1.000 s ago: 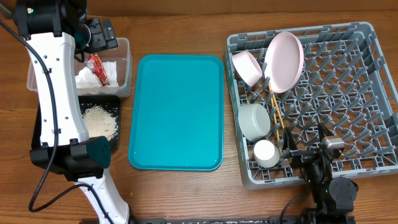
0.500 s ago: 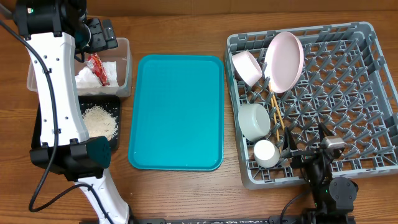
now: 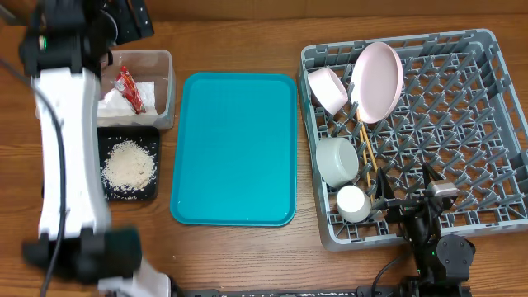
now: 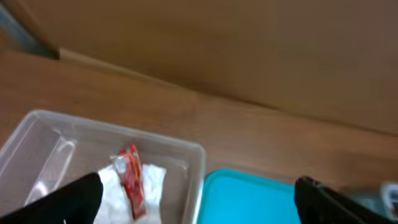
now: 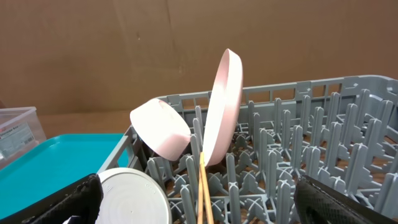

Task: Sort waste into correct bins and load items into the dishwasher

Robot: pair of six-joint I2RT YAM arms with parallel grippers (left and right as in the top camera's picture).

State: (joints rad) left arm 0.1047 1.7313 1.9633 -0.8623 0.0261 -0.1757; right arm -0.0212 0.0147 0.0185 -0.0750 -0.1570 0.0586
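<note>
The clear tub (image 3: 157, 62) holds the red-and-white wrapper (image 3: 130, 89) and the white napkin (image 3: 114, 102); both also show in the left wrist view, wrapper (image 4: 132, 180) and napkin (image 4: 153, 184). The black tray (image 3: 150, 191) holds rice (image 3: 129, 163). The grey dish rack (image 3: 462, 124) holds the plate (image 3: 378, 81), two bowls (image 3: 328, 89) (image 3: 337, 159), the cup (image 3: 353, 203) and the chopsticks (image 3: 366, 153). My left gripper (image 3: 132, 23) is open and empty above the tub's far edge. My right gripper (image 3: 408, 195) is open and empty over the rack's front, near the cup (image 5: 134, 196).
The large teal tray (image 3: 235, 148) lies between the bins and the rack. My left arm's white links (image 3: 66, 140) run along the table's left edge, over the bins' left parts. The rack's right half has only bare pegs (image 5: 348, 137).
My left arm has lifted and swung back, so it now covers less of the black tray's left side. The wrapper and napkin stay in the tub. The right arm has not moved.
</note>
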